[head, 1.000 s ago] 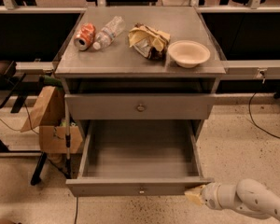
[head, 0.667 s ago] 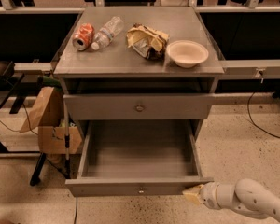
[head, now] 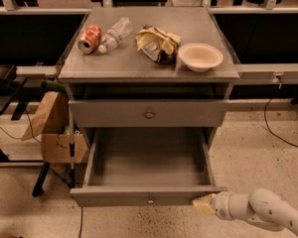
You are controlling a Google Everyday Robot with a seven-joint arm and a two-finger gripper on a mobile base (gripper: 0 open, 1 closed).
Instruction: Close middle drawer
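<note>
The middle drawer [head: 148, 196] is a wide gray metal drawer pulled far out of the cabinet, its long tray empty and its low front panel bearing one small round knob [head: 150, 200]. My gripper [head: 202, 204] comes in from the lower right on a white arm [head: 260, 212]. Its yellowish tip rests against the right end of the drawer's front panel. A taller gray drawer with a brassy knob [head: 149, 114] sits shut above it.
On the cabinet top [head: 89, 68] lie a red can [head: 90, 37], a clear plastic bottle [head: 115, 33], a crumpled chip bag [head: 157, 43] and a white bowl [head: 200, 56]. A cardboard box [head: 53, 133] stands at the left. Cables run on the speckled floor.
The view has not shifted. My gripper stays at the right end of the drawer front, and the drawer is still pulled out.
</note>
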